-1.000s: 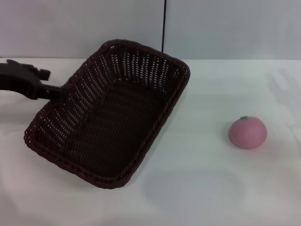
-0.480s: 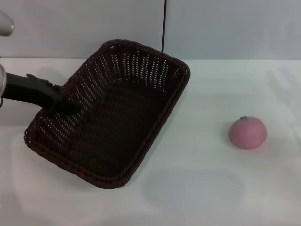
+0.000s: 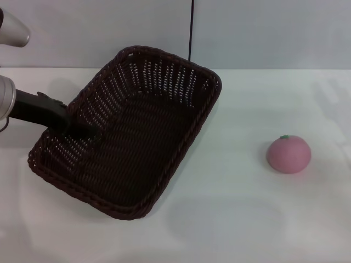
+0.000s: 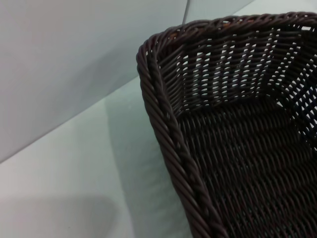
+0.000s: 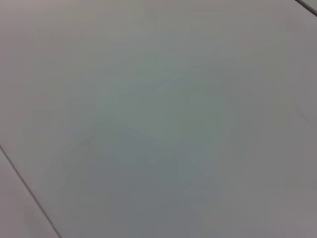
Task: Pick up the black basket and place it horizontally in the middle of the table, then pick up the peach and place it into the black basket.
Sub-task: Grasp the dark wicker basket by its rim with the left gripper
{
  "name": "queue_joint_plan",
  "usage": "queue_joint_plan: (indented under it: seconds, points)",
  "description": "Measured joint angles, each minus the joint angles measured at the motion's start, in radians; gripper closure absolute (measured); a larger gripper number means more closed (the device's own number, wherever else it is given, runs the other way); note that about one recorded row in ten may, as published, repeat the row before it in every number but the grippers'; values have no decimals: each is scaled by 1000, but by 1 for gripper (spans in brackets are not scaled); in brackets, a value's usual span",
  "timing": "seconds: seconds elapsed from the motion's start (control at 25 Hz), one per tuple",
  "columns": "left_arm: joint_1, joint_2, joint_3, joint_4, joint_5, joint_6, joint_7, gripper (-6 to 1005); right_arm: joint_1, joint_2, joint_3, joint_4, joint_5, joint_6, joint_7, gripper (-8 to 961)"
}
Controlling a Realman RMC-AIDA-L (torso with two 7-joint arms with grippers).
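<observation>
A: Step in hand?
B: First one, gripping the black basket (image 3: 129, 131). It sits skewed on the table (image 3: 230, 219), the peach (image 3: 289, 154) well apart from it on the robot's right.
A: Left gripper (image 3: 82, 130)?
B: At the basket's left long rim, tip reaching over it; jaw spread I cannot tell, dark on dark.
A: Next?
B: Probably a firm pinch on the rim, then lift, turn level, centre it. Right arm is out of sight.
</observation>
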Motion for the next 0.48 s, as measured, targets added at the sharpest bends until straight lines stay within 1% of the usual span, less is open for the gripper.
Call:
queue_joint_plan:
  seconds: [0.04,0.32,0.36,0.44,0.48]
  points:
    - [-11,-1,0,-10,21,5,-9,264,2,-1,4,-1,0,6,-2,186]
    - [-13,-1,1,-9,23,4,-18,269,4,-4,45,-7,1,24,-12,186]
    - [-15,-2,2,12,34,-8,-15,270,3,-4,49,-8,1,26,-12,186]
    - [-18,-1,5,21,58,-10,-15,519,1,-4,61,-8,1,34,-14,186]
    - [-18,-1,5,21,58,-10,-15,536,1,-4,68,-9,1,40,-15,186]
